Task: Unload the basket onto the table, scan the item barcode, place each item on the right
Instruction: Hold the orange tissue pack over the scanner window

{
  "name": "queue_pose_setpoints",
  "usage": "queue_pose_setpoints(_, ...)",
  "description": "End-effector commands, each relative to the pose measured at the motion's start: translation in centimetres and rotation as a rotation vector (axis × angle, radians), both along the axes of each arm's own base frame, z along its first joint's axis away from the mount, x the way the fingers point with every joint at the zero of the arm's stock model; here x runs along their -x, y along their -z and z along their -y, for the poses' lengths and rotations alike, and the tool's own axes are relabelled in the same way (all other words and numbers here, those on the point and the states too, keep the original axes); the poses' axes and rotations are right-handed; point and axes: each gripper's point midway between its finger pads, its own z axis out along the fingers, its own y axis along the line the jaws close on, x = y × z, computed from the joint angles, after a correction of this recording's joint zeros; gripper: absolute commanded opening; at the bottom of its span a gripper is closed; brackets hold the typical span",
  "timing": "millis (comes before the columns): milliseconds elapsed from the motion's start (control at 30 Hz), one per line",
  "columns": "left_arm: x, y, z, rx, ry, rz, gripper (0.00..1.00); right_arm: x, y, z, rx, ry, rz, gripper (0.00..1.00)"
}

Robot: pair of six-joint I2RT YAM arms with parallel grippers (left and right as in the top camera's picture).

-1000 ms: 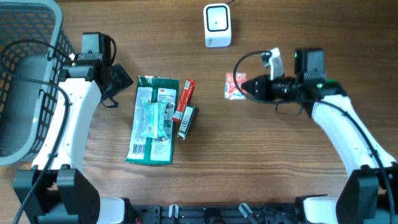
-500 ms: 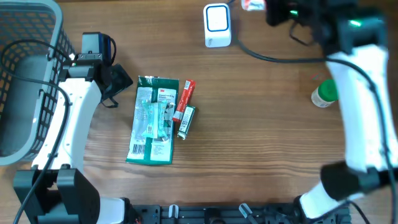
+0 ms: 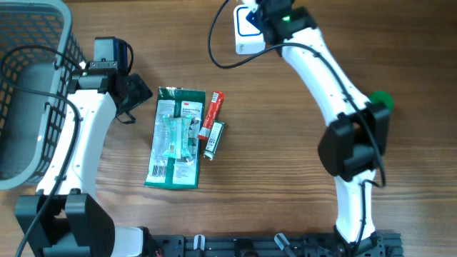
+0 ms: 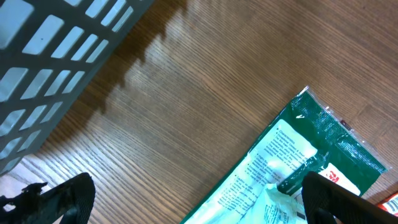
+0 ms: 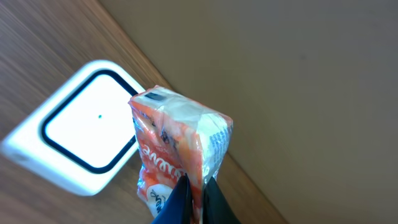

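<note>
Now, orange packet [image 5: 177, 146] in pinch of right tool [image 5: 194, 200], beside white scanner [image 5: 87, 130]; left tool [image 4: 200, 202] spread near green pack [image 4: 292, 158].

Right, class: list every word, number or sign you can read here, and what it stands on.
"3M", in red, apparently: flat green plastic packet.
Its other print: too small to read.
Lettering on the orange crinkled wrapper in the right gripper: blurred, unreadable.
The small red stick pack and dark tube beside it: too small.

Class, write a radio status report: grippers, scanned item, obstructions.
Left gripper open, empty. Right gripper shut on orange packet, held by the scanner. Nothing seen between them.
</note>
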Motion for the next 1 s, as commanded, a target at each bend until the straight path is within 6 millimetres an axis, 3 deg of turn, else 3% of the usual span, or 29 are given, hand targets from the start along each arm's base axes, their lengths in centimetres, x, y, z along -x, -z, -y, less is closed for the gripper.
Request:
queue_pose_setpoints(0, 0.2, 0.4, -0.4, -0.007, -0.027, -0.01, 1.0, -1.0, 1.9, 1.2, 0.13, 0.064, 0.02, 0.04)
queue_pose_setpoints(267, 0.2, 0.4, -0.4, -0.007, -0.027, -0.009, 1.0, -2.0, 3.5, -0.4, 0.124, 0.052, 0.056, 0.04)
queue_pose_setpoints(533, 0.2, 0.4, -0.4, -0.007, -0.027, -0.01, 1.0, -1.5, 6.2, -2.3, 0.177, 0.026, 0.03, 0.04)
queue_pose_setpoints(967, 0.2, 0.4, -0.4, -0.007, -0.027, -0.01, 1.0, -1.3, 6.1, -2.8, 0.208, 0.022, 0.042, 0.04)
